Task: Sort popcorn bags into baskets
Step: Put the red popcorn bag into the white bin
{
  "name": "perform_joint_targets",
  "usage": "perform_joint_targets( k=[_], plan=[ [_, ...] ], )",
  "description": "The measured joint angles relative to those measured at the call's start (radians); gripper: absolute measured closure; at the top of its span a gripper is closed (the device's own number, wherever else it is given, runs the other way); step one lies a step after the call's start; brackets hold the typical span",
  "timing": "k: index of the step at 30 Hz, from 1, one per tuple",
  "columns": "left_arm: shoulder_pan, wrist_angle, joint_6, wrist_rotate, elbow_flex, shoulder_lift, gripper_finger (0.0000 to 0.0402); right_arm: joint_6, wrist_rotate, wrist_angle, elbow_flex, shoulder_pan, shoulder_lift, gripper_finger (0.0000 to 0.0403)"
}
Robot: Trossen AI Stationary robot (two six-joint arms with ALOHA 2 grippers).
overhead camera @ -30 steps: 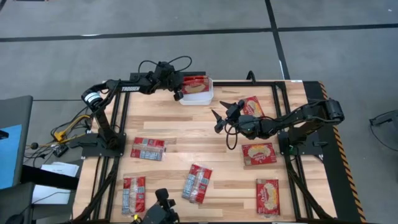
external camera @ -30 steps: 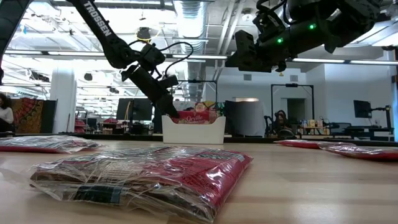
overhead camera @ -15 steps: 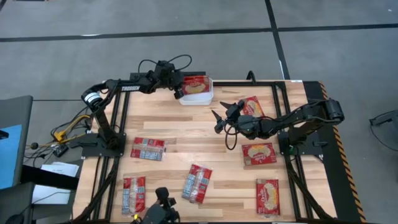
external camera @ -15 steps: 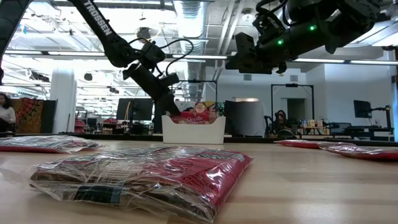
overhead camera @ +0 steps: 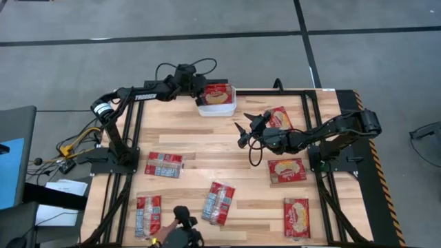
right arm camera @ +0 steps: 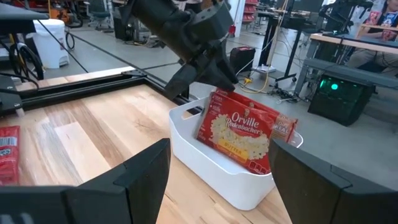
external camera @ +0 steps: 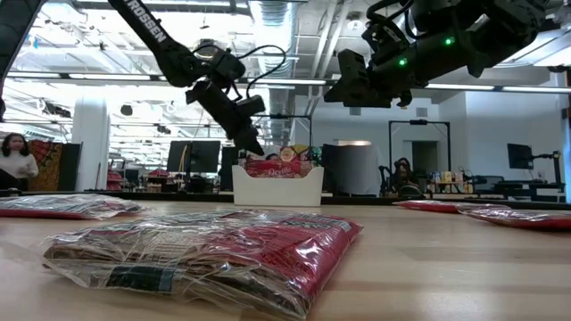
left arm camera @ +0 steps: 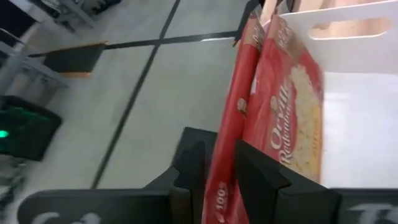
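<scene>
The white bin (overhead camera: 218,110) stands at the table's far edge with red popcorn bags (right arm camera: 239,134) on edge inside it, leaning. My left gripper (overhead camera: 200,94) is over the bin's left end, pointing slantwise down, its fingers nearly shut around the upper edge of one bag (left arm camera: 239,93). A second bag (left arm camera: 292,106) leans beside it, face showing. My right gripper (overhead camera: 239,134) hovers open above the table's middle, facing the bin (right arm camera: 211,162). Several more bags lie flat on the table, one (overhead camera: 281,117) close behind the right gripper. My left gripper has the upper edge of the edge-on bag (left arm camera: 219,180) between its two fingers (left arm camera: 261,177), near the bag's left corner. It comes from above and the left, slanting down. The bag stands on edge in the bin, leaning against the other bag.
Flat bags lie on the right side (overhead camera: 287,169) (overhead camera: 296,217), and on the left and near side (overhead camera: 165,164) (overhead camera: 219,203) (overhead camera: 148,215). One lies right before the low camera (external camera: 205,254). A person (external camera: 13,156) shows in the room far behind.
My left gripper has risen a little and moved toward the far edge, from the bin's near left corner to above its left end. The bags in the bin have stayed in place. My right arm has kept still.
</scene>
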Motion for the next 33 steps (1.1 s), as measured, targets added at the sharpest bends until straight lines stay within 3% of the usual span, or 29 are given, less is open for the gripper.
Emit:
perform_joint_targets(
  k=[5,10,15,19,25,33],
  plan=[
    [-0.030,-0.050,0.053,-0.080,0.028,-0.038,0.0329,0.000,0.014,-0.001,0.000,0.000,0.000,0.0111],
    [-0.033,-0.104,0.013,-0.009,0.027,-0.151,0.0329,0.012,0.076,-0.056,0.000,0.002,-0.053,0.0111],
    [-0.011,-0.169,-0.102,0.203,-0.024,-0.284,0.0329,0.186,0.085,-0.436,0.000,-0.049,-0.199,0.0111],
    [-0.032,-0.177,-0.174,0.345,-0.115,-0.351,0.0329,0.437,-0.010,-0.829,0.000,-0.123,-0.308,0.0111],
    [-0.147,-0.124,-0.193,0.289,-0.258,-0.405,0.0329,0.665,-0.172,-1.187,0.000,-0.191,-0.366,0.0118],
    [-0.285,-0.070,-0.241,0.260,-0.307,-0.414,0.0329,0.762,-0.218,-1.327,0.000,-0.228,-0.344,0.0122]
  ],
)
